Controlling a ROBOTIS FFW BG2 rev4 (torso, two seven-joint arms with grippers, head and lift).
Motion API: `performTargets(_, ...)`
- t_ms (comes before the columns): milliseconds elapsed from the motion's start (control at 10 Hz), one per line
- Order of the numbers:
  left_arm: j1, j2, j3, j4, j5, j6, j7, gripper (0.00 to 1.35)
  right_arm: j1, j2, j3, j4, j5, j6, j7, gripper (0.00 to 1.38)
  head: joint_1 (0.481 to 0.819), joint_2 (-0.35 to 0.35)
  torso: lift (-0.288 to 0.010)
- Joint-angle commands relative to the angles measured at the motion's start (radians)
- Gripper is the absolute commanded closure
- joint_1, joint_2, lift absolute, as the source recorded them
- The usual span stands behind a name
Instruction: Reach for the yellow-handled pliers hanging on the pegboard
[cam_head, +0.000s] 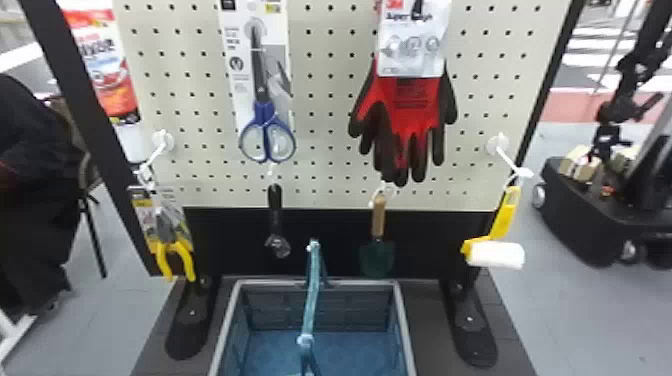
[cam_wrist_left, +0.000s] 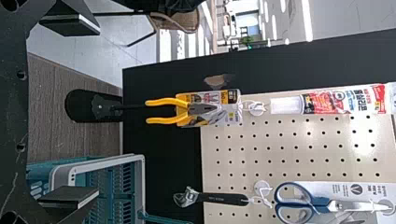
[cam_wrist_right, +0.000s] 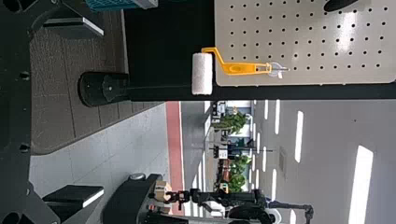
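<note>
At the pegboard's (cam_head: 325, 112) left, the pliers (cam_head: 167, 236) hung, handles (cam_head: 187, 260) down; judged stiff, fairly heavy, best gripped across both grips. Left end effector (cam_wrist_left: 98, 110) and right end effector (cam_wrist_right: 103, 111) stood open.

The pegboard (cam_head: 325, 115) holds pliers (cam_head: 170, 242), scissors (cam_head: 266, 112), wrench (cam_head: 275, 200), gloves (cam_head: 412, 117), trowel (cam_head: 378, 217) — and roller (cam_head: 496, 254).

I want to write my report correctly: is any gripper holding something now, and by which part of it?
Nothing is held. The left gripper and the right gripper are open and empty; the yellow-handled pliers hang from a hook.
</note>
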Motion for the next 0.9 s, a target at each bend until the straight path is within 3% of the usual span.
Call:
performTargets(0, 0.001, 0.0, 0.0, 0.0, 0.002, 0.002, 0.0, 0.1, 0.0, 0.0, 0.0, 0.0, -0.001, 0.001, 0.0, 0.12, 0.549, 0.0, -0.1)
performTargets(800, -0.001, 0.0, -0.002, 0.0, 0.005, 0.008, 0.0, 0.1, 0.002, 0.0, 0.002, 0.008, 0.0, 0.001, 0.0, 0.12, 0.549, 0.0, -0.1)
